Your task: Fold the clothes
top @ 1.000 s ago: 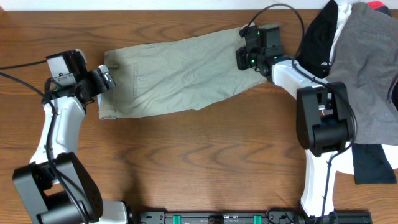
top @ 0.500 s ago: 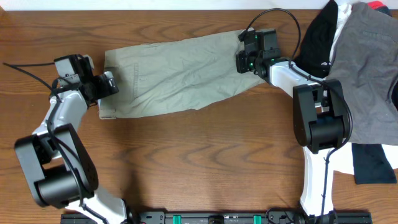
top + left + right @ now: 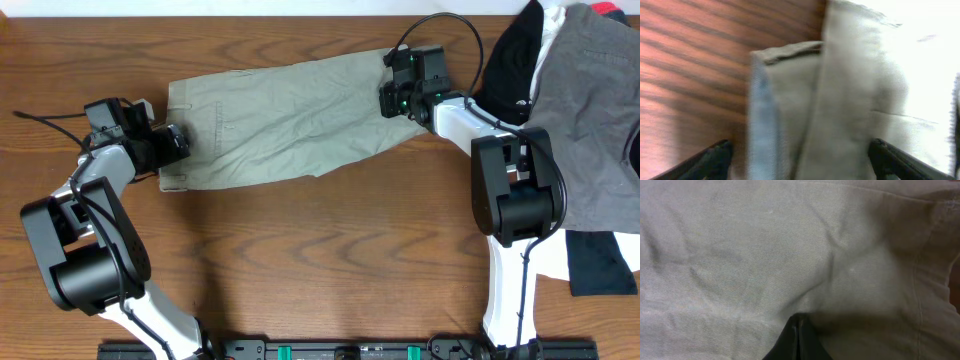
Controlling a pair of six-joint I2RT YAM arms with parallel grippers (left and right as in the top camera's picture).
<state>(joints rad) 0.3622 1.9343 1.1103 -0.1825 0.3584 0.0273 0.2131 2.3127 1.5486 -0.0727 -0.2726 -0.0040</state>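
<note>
The khaki shorts lie flat across the far middle of the table, waistband to the left. My left gripper is open at the middle of the waistband. In the left wrist view its fingers stand wide apart on either side of the waistband edge. My right gripper rests on the shorts' right end. In the right wrist view it is shut with its tip down in the cloth, and creases run to the tip.
A pile of other garments lies at the right: grey, black and white, with more black cloth near the right edge. Bare wood table lies in front of the shorts.
My left gripper has moved right and slightly nearer, onto the middle of the shorts' waistband. The right gripper and the shorts have not moved.
</note>
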